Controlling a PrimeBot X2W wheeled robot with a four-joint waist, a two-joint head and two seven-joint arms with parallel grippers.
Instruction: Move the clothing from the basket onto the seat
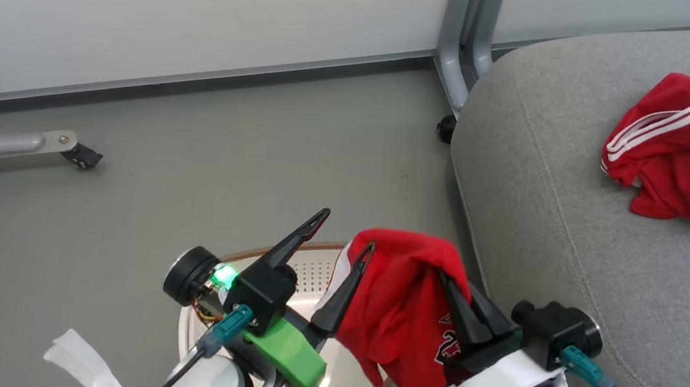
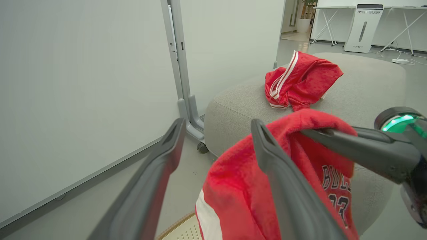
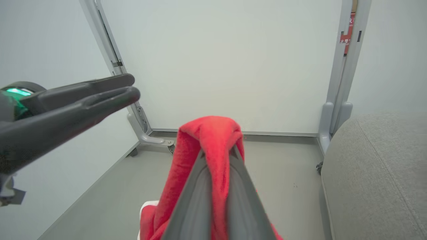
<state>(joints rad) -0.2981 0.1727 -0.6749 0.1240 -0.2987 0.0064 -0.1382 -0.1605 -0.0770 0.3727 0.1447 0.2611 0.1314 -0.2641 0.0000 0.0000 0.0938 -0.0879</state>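
The red jersey [image 1: 397, 303] hangs over the cream basket [image 1: 310, 267], pinched near its top fold by my right gripper [image 1: 444, 277], which is shut on it. In the right wrist view the cloth [image 3: 210, 133] drapes over that gripper's closed fingertips [image 3: 218, 155]. My left gripper [image 1: 346, 229] stands open just left of the jersey, its right finger against the cloth's edge; most of the jersey lies to the right of its spread fingers [image 2: 218, 123]. The red striped garment [image 1: 687, 154] lies crumpled on the grey seat [image 1: 573, 245].
Pale partition panels on grey legs with castors [image 1: 81, 156] stand behind the grey floor. One leg [image 1: 459, 51] is close to the seat's corner. A white strip [image 1: 73, 354] lies at the lower left. A white appliance [image 2: 363, 26] stands far off.
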